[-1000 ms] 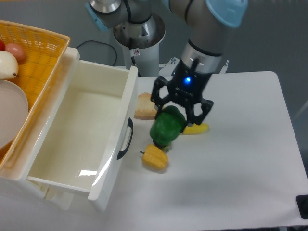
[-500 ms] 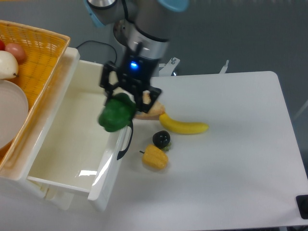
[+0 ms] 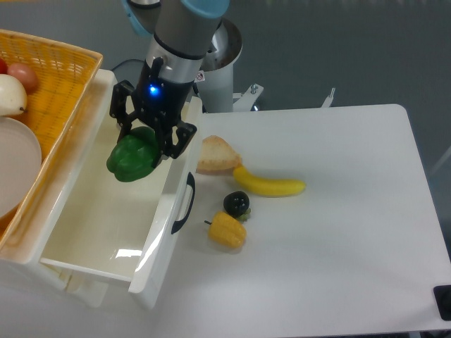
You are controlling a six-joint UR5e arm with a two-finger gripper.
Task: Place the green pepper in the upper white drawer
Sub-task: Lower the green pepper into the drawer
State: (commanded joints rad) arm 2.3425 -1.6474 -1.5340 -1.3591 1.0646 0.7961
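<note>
The green pepper [image 3: 132, 159] is glossy dark green and hangs in my gripper [image 3: 143, 144], which is shut on it. I hold it in the air over the open upper white drawer [image 3: 106, 211], near the drawer's right front wall. The drawer is deep, glossy white, with a black curved handle [image 3: 184, 203] on its front. Its inside shows nothing in it.
A yellow woven basket [image 3: 53, 84] with a white plate and produce sits at the left on the cabinet. On the table right of the drawer lie a bread slice [image 3: 215, 153], a banana [image 3: 271, 186], a dark round item [image 3: 237, 203] and a yellow pepper-like item [image 3: 227, 231].
My gripper has carried the green pepper left from the table, past the drawer's front wall, to above the drawer's inside. The table items have not moved.
</note>
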